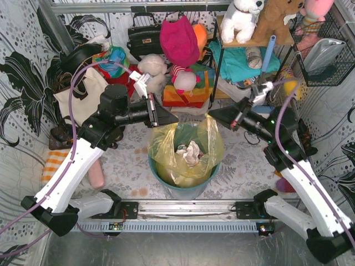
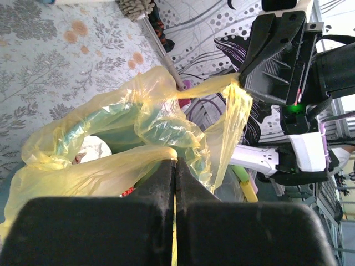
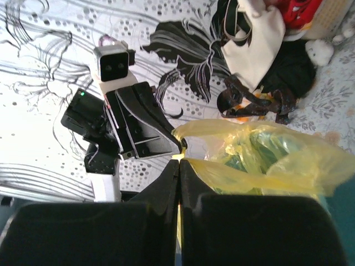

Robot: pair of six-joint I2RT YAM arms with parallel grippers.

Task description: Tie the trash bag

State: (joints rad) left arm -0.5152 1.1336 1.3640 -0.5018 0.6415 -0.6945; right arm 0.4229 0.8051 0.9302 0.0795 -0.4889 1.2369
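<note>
I see trash bag (image 1: 186,152) in bin (image 1: 183,191), desk centre, between arms. left fingers (image 1: 165,118) clamped on its left rim flap, right fingers (image 1: 224,116) on right flap. Flaps run left-right across mouth, both arms equally near. My guess: cross flaps next.

place: staged home-like test booth | evidence: wallpaper panels (image 1: 16,72), plush toys (image 1: 242,16), handbag (image 1: 143,37), wire basket (image 1: 333,75)

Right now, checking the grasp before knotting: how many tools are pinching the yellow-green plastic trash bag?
2. The left tool pinches the left rim flap of the thin translucent yellow-green plastic trash bag; the right tool pinches its right flap. Both shut, neither hidden.
</note>
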